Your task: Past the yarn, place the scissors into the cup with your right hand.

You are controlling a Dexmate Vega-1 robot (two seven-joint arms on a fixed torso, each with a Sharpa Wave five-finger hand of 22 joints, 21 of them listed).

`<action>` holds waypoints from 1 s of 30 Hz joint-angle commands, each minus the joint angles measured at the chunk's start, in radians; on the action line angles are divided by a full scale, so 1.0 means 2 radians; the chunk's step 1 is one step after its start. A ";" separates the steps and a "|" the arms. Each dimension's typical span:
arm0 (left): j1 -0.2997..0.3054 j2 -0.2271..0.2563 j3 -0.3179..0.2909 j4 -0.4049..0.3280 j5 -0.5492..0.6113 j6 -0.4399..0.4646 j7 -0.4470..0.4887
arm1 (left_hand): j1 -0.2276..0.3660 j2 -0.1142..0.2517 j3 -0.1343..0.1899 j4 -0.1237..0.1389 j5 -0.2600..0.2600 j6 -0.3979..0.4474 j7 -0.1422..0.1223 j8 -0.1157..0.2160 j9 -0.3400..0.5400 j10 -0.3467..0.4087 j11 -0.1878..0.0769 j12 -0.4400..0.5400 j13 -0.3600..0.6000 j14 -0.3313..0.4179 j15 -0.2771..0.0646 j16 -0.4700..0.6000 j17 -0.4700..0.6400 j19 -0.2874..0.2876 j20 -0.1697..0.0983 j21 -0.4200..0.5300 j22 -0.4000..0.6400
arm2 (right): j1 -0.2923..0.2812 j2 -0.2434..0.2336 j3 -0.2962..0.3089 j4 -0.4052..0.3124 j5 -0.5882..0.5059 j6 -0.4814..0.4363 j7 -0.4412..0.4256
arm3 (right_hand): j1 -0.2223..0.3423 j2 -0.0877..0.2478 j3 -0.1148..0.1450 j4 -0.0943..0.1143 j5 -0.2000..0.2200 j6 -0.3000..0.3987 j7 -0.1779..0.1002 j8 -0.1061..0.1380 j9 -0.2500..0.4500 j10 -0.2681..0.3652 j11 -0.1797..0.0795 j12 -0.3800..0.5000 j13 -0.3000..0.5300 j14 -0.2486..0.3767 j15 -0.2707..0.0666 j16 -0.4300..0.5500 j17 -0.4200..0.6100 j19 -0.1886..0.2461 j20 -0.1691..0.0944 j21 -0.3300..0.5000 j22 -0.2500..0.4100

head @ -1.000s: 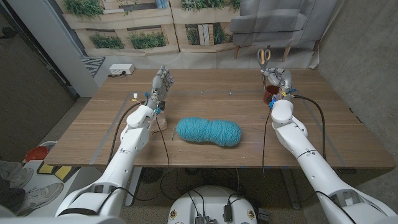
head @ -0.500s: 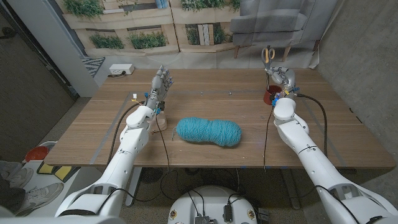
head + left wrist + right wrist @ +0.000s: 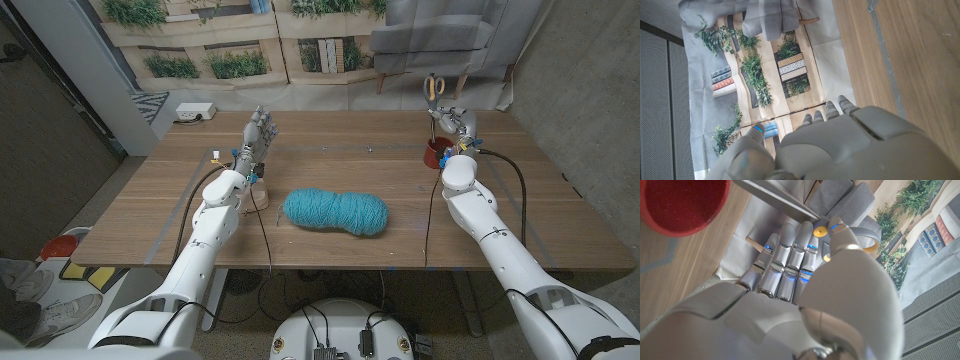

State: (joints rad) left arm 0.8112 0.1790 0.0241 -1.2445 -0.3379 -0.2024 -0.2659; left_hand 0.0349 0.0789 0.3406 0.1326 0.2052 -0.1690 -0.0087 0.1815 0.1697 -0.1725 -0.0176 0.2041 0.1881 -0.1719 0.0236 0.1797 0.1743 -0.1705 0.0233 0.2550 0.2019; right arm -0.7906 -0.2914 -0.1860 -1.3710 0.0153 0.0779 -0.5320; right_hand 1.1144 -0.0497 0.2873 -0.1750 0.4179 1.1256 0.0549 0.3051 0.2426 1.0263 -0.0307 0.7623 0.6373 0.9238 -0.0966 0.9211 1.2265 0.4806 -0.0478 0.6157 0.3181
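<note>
A teal skein of yarn (image 3: pixel 335 211) lies in the middle of the wooden table (image 3: pixel 330 165). Beyond it, at the far right, stands a dark red cup (image 3: pixel 436 152), whose rim also appears in the right wrist view (image 3: pixel 682 202). My right hand (image 3: pixel 455 125) hovers just above and behind the cup and grips yellow-handled scissors (image 3: pixel 433 87), handles up. In the right wrist view the steel blade (image 3: pixel 775 200) reaches toward the cup and the fingers (image 3: pixel 790 265) wrap around the yellow handle. My left hand (image 3: pixel 260 135) stands open at the far left, fingers pointing forward, holding nothing.
A grey armchair (image 3: pixel 440 35) stands behind the table's far right edge. A white power strip (image 3: pixel 195 112) lies on the table at the far left corner. Black cables run along both forearms onto the table. A small white item (image 3: pixel 216 154) sits by my left hand.
My right hand has shifted slightly to the right and farther back with the scissors, nearer over the cup. The left arm and the yarn have not moved.
</note>
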 commanded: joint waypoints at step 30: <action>0.002 -0.001 0.001 -0.006 0.001 -0.001 0.003 | 0.002 0.001 -0.003 -0.001 0.002 -0.054 -0.001 0.001 0.002 -0.072 0.001 0.002 0.001 -0.085 0.000 0.003 0.002 -0.035 0.001 -0.001 0.001 | 0.013 0.001 0.010 0.054 0.007 0.020 0.002 | 0.052 0.055 0.015 0.018 0.000 0.027 -0.033 0.008 0.064 -0.007 -0.006 -0.004 0.001 -0.024 -0.062 0.001 0.001 -0.013 -0.024 0.020 0.001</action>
State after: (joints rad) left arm 0.8113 0.1785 0.0246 -1.2503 -0.3355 -0.2061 -0.2629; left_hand 0.0349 0.0789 0.3365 0.1284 0.2052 -0.1690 -0.0087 0.1815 0.1696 -0.1725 -0.0176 0.2041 0.1881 -0.1719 0.0236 0.1797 0.1743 -0.1705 0.0233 0.2551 0.2019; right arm -0.7674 -0.2903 -0.1714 -1.2900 0.0243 0.1133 -0.5291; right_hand 1.1138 -0.0491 0.2871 -0.1747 0.4181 1.1219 0.0512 0.3051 0.2426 1.0189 -0.0378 0.7580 0.6342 0.9057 -0.0968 0.9271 1.2265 0.4621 -0.0447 0.6477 0.3179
